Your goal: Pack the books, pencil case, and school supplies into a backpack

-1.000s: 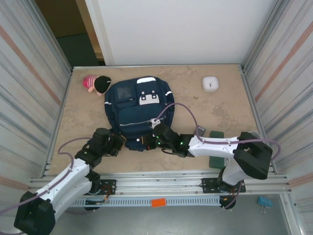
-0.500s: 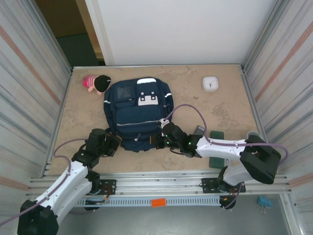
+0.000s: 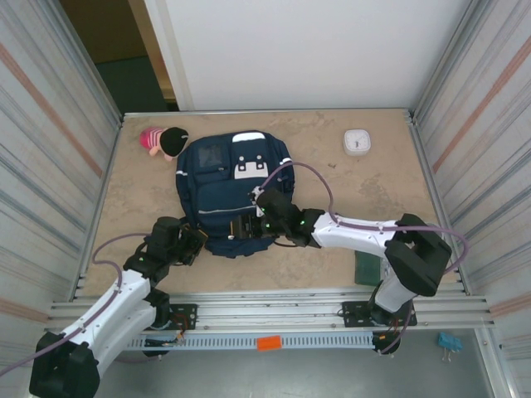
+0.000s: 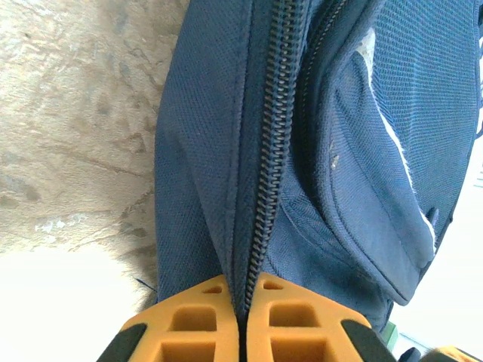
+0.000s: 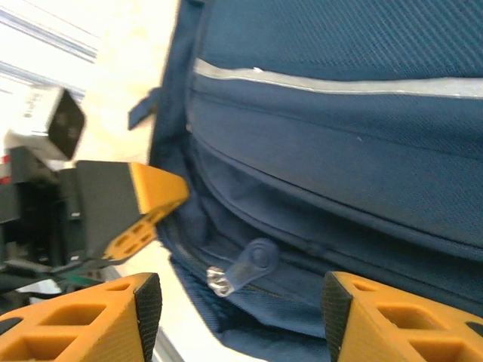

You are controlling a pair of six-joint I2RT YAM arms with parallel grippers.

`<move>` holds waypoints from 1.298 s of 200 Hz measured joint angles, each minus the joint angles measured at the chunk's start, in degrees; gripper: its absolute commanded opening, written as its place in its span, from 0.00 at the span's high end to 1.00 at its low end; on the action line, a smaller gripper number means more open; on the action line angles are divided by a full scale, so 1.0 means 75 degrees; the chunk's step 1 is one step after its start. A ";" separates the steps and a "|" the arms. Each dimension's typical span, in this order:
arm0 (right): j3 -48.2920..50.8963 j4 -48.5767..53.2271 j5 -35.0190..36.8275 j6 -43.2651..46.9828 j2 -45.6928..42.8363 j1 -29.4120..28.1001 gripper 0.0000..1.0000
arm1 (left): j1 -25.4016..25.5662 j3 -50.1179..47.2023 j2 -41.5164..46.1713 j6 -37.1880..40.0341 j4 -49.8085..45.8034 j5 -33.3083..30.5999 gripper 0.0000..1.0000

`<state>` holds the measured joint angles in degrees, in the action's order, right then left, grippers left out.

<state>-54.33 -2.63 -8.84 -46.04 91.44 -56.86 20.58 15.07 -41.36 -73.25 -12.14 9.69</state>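
Your backpack [image 3: 236, 186] lies flat, front up, on the left half of the table. Your left gripper [image 4: 241, 302] pinches the fabric along the zipper at its near left edge. Your right gripper [image 5: 238, 302] hovers at the near edge, jaws apart, with the zipper pull [image 5: 253, 264] between them, not touching either.

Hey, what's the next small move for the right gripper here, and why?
Probably ease the right gripper forward and close on the zipper pull: its jaws stand open with the pull lying between them, and the left gripper pinches the backpack at its zipper seam, bracing it.
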 measured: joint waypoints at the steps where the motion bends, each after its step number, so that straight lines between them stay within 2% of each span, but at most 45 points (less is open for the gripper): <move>1: -0.0023 0.0017 -0.0006 0.0000 0.0038 -0.0003 0.41 | 0.0000 0.0000 0.0000 0.0000 0.0000 -0.0003 0.96; 43: -0.0691 0.0184 -0.0163 0.0006 0.0863 -0.0009 0.43 | 0.0000 0.0003 0.0009 0.0000 0.0000 0.0041 0.97; 75: -0.0915 0.0192 -0.0201 0.0029 0.1151 -0.0009 0.51 | 0.0000 0.0003 0.0055 0.0000 0.0000 0.0050 0.97; 94: -0.0973 0.0294 -0.0108 0.0082 0.1215 -0.0044 0.60 | 0.0000 0.0003 0.0058 0.0000 0.0000 0.0050 0.97; 126: -0.1046 0.0452 0.0195 0.0198 0.1241 -0.0224 0.84 | 0.0000 0.0003 0.0058 0.0000 0.0000 0.0050 0.98; 168: -0.0921 0.0417 0.0641 0.0195 0.1070 -0.0321 1.00 | 0.0000 0.0003 0.0061 -0.0003 0.0003 0.0044 0.98; 222: 0.0236 0.0306 0.1402 0.0023 -0.0122 -0.0052 1.00 | 0.0003 0.0003 0.0178 -0.0003 0.0035 0.0090 0.99; 259: 0.0933 0.0154 0.1428 -0.0035 -0.0825 0.0490 1.00 | 0.0017 0.0003 0.0335 -0.0006 0.0061 0.0172 0.99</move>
<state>-47.33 -1.48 1.87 -46.30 85.25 -53.19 20.71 15.09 -38.85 -73.30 -11.68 10.98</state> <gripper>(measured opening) 0.076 0.075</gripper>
